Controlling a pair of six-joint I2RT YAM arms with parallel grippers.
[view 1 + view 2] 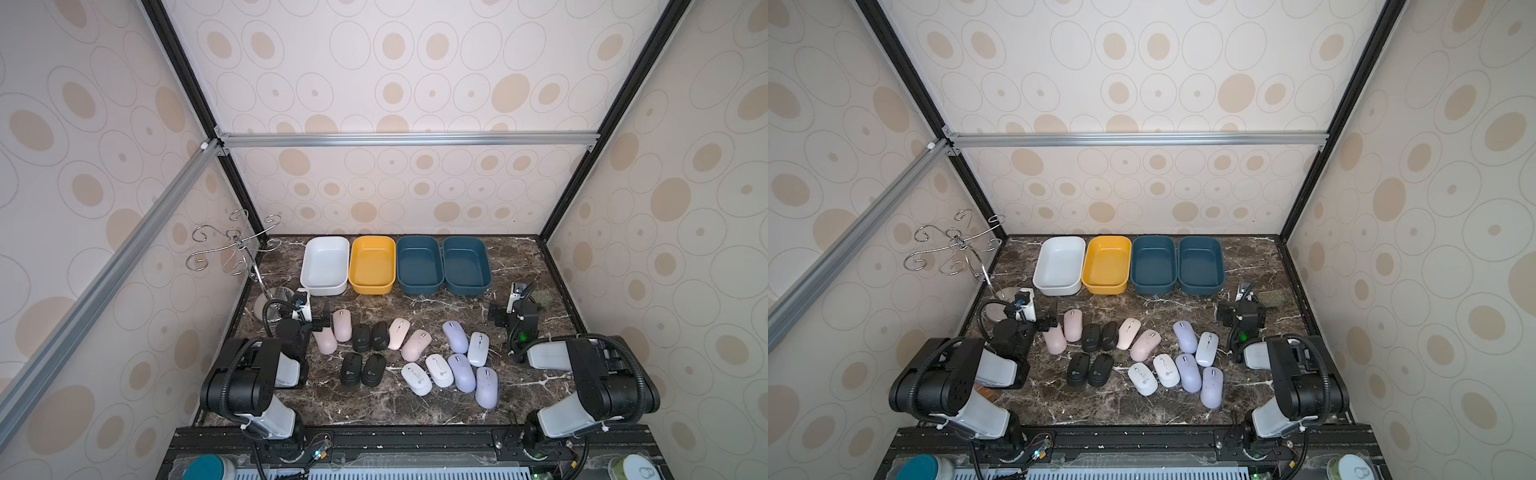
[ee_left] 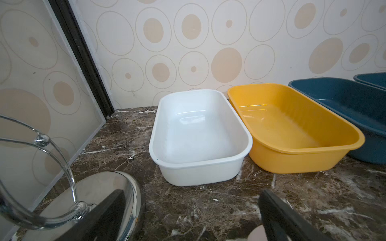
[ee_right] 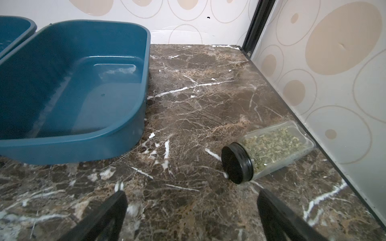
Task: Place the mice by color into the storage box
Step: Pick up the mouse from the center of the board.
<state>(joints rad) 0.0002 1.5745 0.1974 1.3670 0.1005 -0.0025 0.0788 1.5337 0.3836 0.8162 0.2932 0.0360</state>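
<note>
Left gripper [image 2: 192, 194]: jaws apart, gripping nothing. Directly ahead stands the white box [image 2: 200, 173], with the yellow box [image 2: 292, 162] next to it. The chrome stand [image 2: 104, 194] base sits against one finger.

Right gripper [image 3: 192, 194]: jaws apart, gripping nothing. A blue box [image 3: 73, 150] stands ahead, and a black-lidded jar [image 3: 271, 148] of dried green matter lies on its side.

The pink mice [image 1: 342, 325], black mice [image 1: 361, 336], white mice [image 1: 415, 378] and lavender mice [image 1: 455, 336] lie on the table between the arms, outside the boxes. The black mice carry a round mark, too small to read.
</note>
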